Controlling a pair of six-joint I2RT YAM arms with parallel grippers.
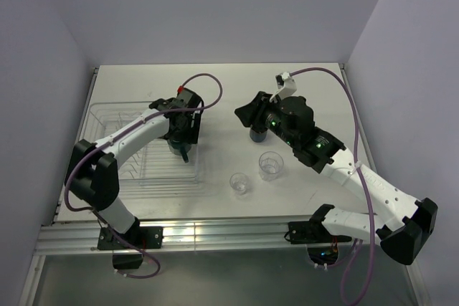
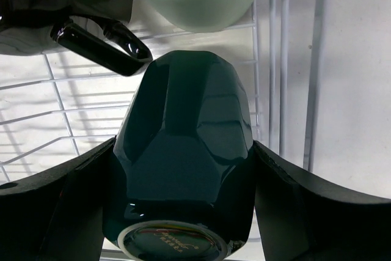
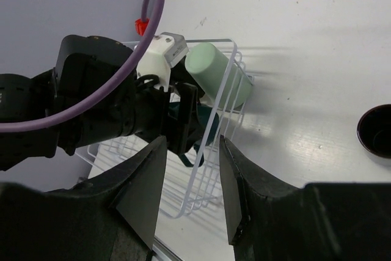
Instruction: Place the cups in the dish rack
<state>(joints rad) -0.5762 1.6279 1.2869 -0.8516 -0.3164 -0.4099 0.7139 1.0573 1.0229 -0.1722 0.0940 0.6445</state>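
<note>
Two clear tumblers (image 1: 270,165) (image 1: 240,183) stand on your bench (image 1: 308,91). Left gripper (image 1: 181,141) jaws clamp the dark green mug (image 2: 183,151) inside the dish rack (image 1: 100,116); right gripper (image 3: 191,151) jaws gape empty.

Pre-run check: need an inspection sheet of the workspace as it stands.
Surface: white table.
Job's things: dark green mug held over the dish rack; mint green tumbler and black mug in the rack; two clear tumblers and a dark mug on the table.
Clutter: nothing seen.
Grippers: left gripper shut on the green mug; right gripper open, empty.
Cables: purple cables loop above the arms.
Surroundings: plain walls.
</note>
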